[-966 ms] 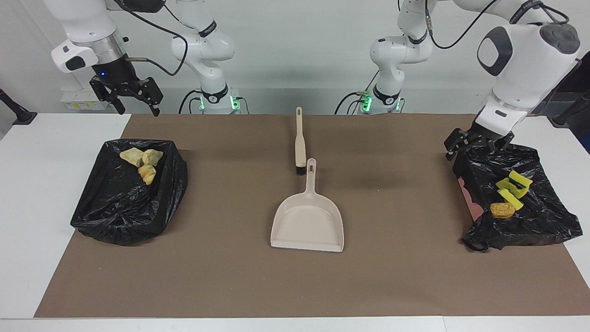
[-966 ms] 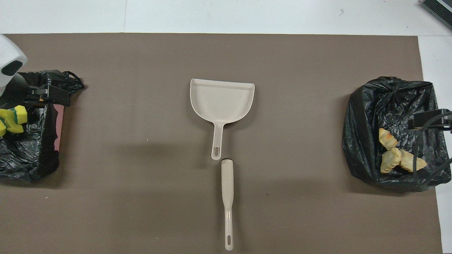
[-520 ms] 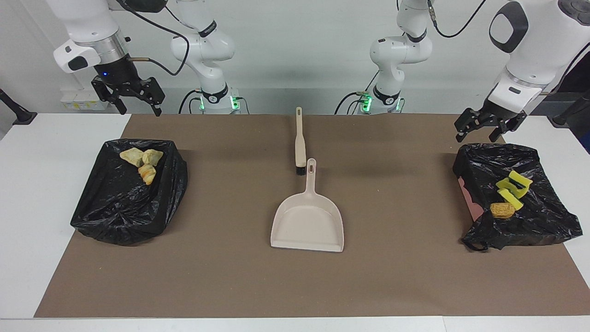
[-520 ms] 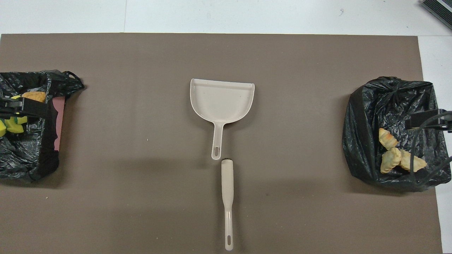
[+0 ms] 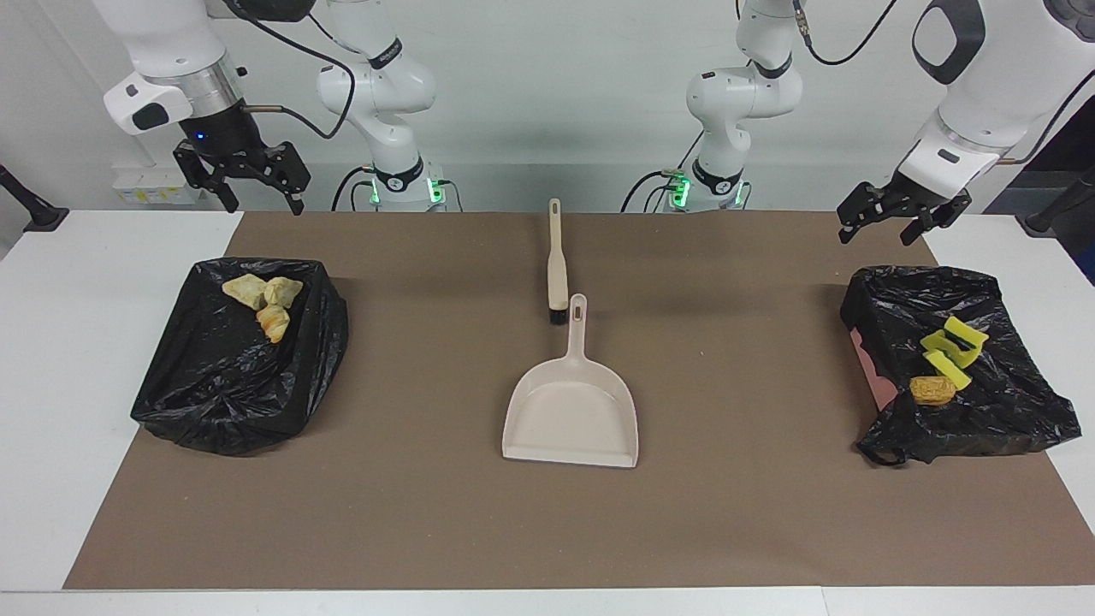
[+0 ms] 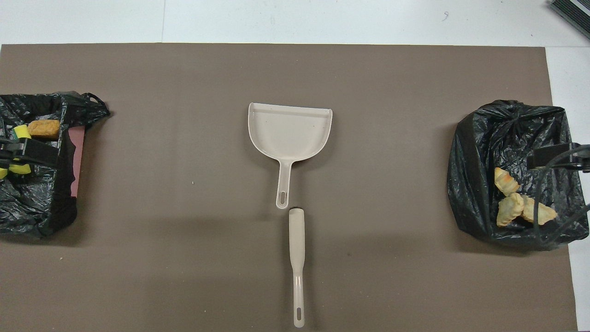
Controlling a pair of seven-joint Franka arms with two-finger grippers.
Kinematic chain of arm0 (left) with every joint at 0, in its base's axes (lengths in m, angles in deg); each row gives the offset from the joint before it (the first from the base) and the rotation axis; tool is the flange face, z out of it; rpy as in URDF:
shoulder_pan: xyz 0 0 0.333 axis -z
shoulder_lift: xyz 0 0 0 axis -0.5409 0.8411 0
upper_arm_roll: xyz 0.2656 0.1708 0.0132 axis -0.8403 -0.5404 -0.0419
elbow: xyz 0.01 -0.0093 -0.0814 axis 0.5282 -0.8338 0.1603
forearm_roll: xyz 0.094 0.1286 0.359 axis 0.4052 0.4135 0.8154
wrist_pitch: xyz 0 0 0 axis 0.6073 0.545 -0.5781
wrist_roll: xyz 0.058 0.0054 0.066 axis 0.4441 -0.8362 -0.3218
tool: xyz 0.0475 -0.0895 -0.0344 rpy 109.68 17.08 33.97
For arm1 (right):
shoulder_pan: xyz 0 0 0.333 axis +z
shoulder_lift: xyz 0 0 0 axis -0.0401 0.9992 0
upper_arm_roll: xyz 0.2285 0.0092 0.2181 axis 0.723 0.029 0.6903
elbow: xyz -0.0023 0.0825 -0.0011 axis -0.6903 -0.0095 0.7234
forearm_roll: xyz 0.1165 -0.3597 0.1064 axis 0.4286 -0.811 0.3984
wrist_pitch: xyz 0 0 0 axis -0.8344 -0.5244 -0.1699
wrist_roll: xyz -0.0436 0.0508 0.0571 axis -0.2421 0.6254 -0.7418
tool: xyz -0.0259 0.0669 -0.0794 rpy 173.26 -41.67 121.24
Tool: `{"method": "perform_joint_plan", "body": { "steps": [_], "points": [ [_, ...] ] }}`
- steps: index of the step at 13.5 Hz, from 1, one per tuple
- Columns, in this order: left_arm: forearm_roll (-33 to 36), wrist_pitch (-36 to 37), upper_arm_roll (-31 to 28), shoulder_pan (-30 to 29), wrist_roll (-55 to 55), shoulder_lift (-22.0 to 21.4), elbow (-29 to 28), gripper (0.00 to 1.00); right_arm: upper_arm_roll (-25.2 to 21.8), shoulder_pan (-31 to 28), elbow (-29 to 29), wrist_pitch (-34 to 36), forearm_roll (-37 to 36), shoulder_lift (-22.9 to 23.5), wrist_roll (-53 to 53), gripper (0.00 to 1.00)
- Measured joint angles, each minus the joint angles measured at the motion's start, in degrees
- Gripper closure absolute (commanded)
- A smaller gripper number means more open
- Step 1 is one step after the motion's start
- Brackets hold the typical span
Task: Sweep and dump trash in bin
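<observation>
Nearest the robots, both tools hang in the air with fingers spread and nothing in them: the left tool (image 5: 902, 220) over the mat's edge by its bin, the right tool (image 5: 248, 177) raised at its own end.

One brush (image 5: 557, 263) lies mid-mat, one dustpan (image 5: 571, 409) just beside it, farther out.

Two black-lined bins sit on the bench. The bin at the right arm's end (image 5: 235, 364) holds three tan lumps (image 5: 263, 299). The bin at the left arm's end (image 5: 984, 402) holds yellow sponge pieces (image 5: 951, 349), their count unclear, and one orange-brown lump (image 5: 932, 390).
</observation>
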Motion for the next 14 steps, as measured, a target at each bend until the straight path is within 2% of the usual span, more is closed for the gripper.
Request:
{"method": "perform_joint_plan", "body": {
  "steps": [4, 14],
  "points": [
    [0.0, 2.0, 0.3, 0.0, 0.2, 2.7, 4.3, 0.00, 0.0, 0.0, 0.0, 0.0, 0.0, 0.0, 0.0, 0.00],
    [0.0, 1.7, 0.4, 0.1, 1.6, 3.1, 4.5, 0.00, 0.0, 0.0, 0.0, 0.0, 0.0, 0.0, 0.0, 0.00]
  ]
}}
